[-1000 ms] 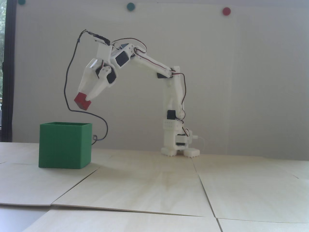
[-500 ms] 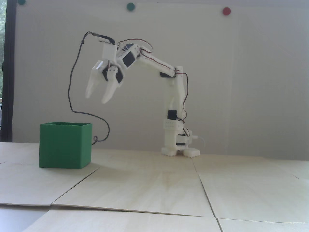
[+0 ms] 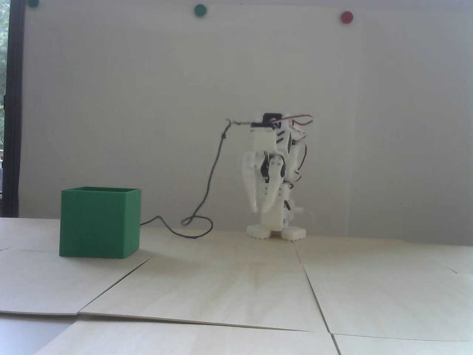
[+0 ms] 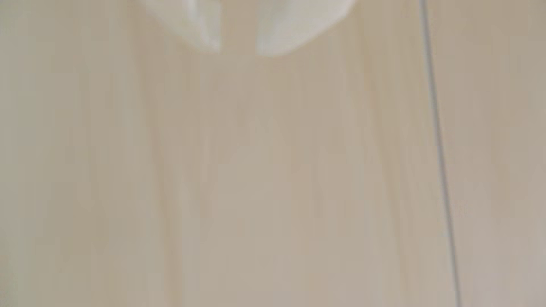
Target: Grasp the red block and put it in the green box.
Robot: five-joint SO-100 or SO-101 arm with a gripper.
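The green box (image 3: 99, 222) stands on the wooden table at the left of the fixed view, with its open top facing up. Its inside is hidden from this low angle. The red block shows in neither view. My white arm is folded at the back centre. Its gripper (image 3: 259, 210) points down some way above the table, well to the right of the box. In the wrist view the gripper (image 4: 237, 51) has two white fingertips with a narrow gap between them. Bare wood shows through the gap and nothing is held.
A black cable (image 3: 207, 192) hangs from the arm and loops on the table between the box and the arm's base (image 3: 275, 232). Round magnets, green (image 3: 200, 10) and red (image 3: 346, 17), sit on the wall. Seams between the table panels show in both views, as a thin line in the wrist view (image 4: 437, 147).
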